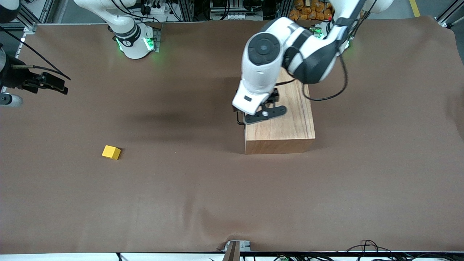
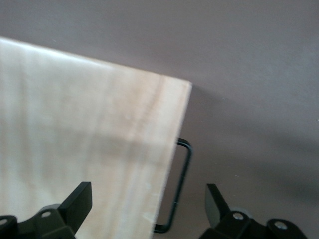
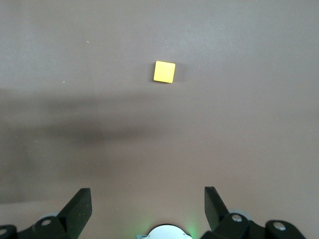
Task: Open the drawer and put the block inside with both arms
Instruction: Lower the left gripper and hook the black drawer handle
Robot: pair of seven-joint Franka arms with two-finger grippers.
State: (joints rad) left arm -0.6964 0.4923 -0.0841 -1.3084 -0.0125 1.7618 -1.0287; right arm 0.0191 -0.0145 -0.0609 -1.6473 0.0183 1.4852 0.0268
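Left gripper (image 2: 147, 209) hangs open above the wire handle (image 2: 180, 186) of the closed drawer (image 1: 243, 125); right gripper (image 3: 147, 209), open, waits high above bare table.

No readable text is showing in any view. No labels, brands, numbers or signs are appearing legibly.

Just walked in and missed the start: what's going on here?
The left gripper is open above the plain wooden box, its fingers still higher than the thin black wire handle of the closed drawer. The right gripper, also open, waits over bare table. The small yellow cube lies untouched toward the right arm's end.
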